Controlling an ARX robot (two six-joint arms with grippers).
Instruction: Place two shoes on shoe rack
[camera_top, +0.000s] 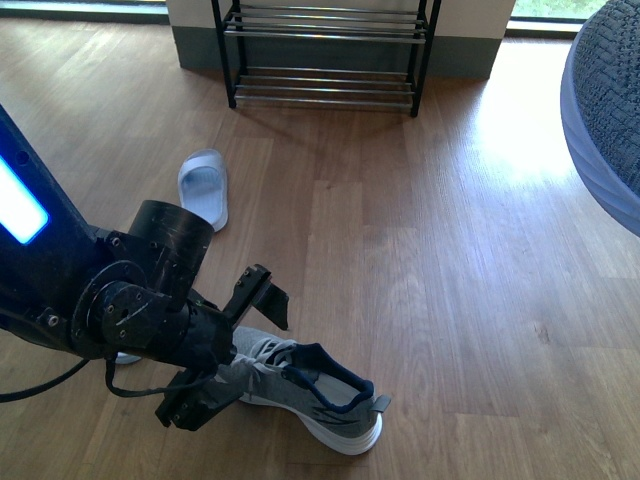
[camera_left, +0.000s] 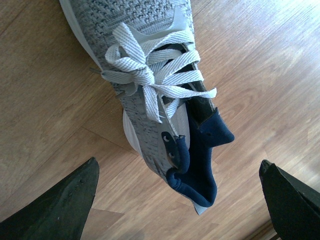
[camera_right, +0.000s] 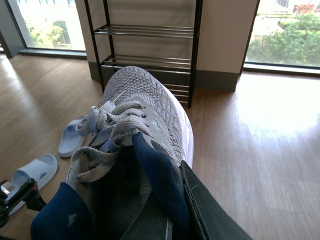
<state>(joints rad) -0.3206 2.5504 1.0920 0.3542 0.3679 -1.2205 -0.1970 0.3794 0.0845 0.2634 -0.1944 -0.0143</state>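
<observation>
Front view: the step in hand looks like pickup of the second shoe. Left gripper (camera_top: 226, 356) sits low over the grey knit sneaker (camera_top: 320, 400), which lies on the wooden floor (camera_top: 450, 280). Left wrist view shows its fingers (camera_left: 65, 200) spread wide with the navy heel collar between them, nothing pinched. Right gripper (camera_right: 175, 220) clamps the other sneaker (camera_right: 145, 100) at its heel, held aloft, toe towards the shoe rack (camera_right: 145, 50). Next move, as I judge it: lower the left gripper, close across the collar, lift. Rack stands well apart, against the far wall. A pale blue slide sandal (camera_top: 205, 187) lies between, untouched.
</observation>
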